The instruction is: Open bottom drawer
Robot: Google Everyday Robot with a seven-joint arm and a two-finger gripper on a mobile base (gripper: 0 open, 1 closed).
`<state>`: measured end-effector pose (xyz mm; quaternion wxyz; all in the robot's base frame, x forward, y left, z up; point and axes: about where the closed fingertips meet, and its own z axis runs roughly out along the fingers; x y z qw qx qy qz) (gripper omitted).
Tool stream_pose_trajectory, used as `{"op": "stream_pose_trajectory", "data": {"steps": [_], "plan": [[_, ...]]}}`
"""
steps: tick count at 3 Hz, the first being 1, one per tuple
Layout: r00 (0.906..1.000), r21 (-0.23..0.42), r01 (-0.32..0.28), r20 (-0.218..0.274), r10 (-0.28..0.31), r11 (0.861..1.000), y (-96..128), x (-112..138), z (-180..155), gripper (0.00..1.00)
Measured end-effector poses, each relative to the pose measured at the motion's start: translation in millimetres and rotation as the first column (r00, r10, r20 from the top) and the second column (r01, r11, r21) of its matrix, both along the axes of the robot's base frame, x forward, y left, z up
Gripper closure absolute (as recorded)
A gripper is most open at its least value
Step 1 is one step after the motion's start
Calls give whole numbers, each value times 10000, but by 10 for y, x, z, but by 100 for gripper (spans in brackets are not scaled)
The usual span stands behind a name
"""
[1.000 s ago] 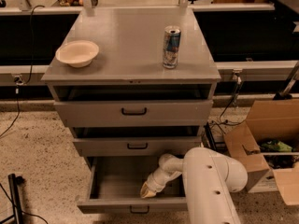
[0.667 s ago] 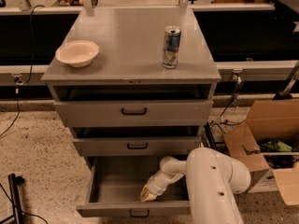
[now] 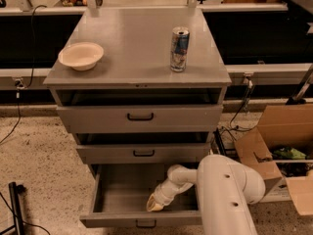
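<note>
The bottom drawer (image 3: 122, 195) of the grey cabinet is pulled well out, showing its plain grey interior; its flat front with a small black bar handle (image 3: 145, 224) is at the lower edge of the view. My white arm reaches from the lower right into the drawer. My gripper (image 3: 155, 204) is inside the drawer, low against the inner side of the front panel, just above the handle. The middle drawer (image 3: 144, 153) and top drawer (image 3: 140, 117) stand slightly ajar above.
A cream bowl (image 3: 81, 56) and a drink can (image 3: 179, 49) stand on the cabinet top. An open cardboard box (image 3: 279, 146) sits on the floor to the right. Cables run along the floor at right and left.
The drawer has slid a little further out towards the camera, and my arm and gripper have drawn back slightly with it.
</note>
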<state>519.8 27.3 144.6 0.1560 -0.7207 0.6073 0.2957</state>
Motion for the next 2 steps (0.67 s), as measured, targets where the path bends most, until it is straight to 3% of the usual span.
{"op": "stream_pose_trajectory", "data": {"steps": [1, 2], "plan": [[9976, 198, 620, 294, -626, 9979, 81, -31, 86, 100], [9976, 438, 690, 57, -693, 9967, 162, -45, 44, 100]]}}
